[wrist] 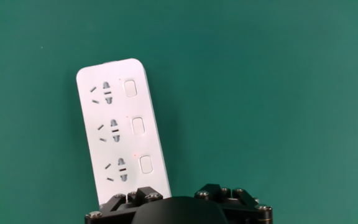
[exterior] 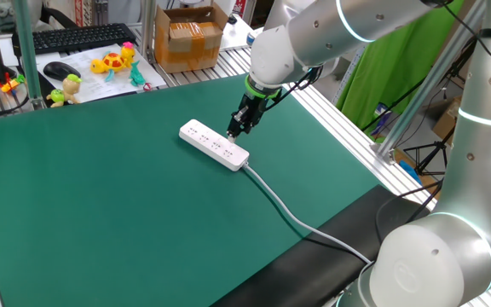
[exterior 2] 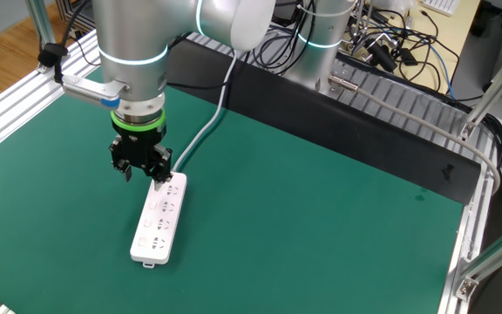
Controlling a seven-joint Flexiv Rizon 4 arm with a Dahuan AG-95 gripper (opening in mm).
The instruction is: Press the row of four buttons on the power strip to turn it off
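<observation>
Lying flat on the green mat (exterior: pixel 101 222), the power strip (exterior: pixel 214 144) has its pale cable (exterior: pixel 288 209) trailing off its near end toward the black table edge. Beyond the strip's far end sit a black keyboard (exterior: pixel 82 37), small toys (exterior: pixel 113 61) and a cardboard box (exterior: pixel 190 38), all well apart from it. The gripper (exterior 2: pixel 151 174) hangs over the strip's cable end. Three buttons (wrist: pixel 135 125) show in the hand view; the fourth is hidden by the hand. The fingers are partly open; nothing visibly held.

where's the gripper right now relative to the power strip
In both fixed views the gripper hangs low over the cable end of the power strip, which lies on the green mat.
</observation>
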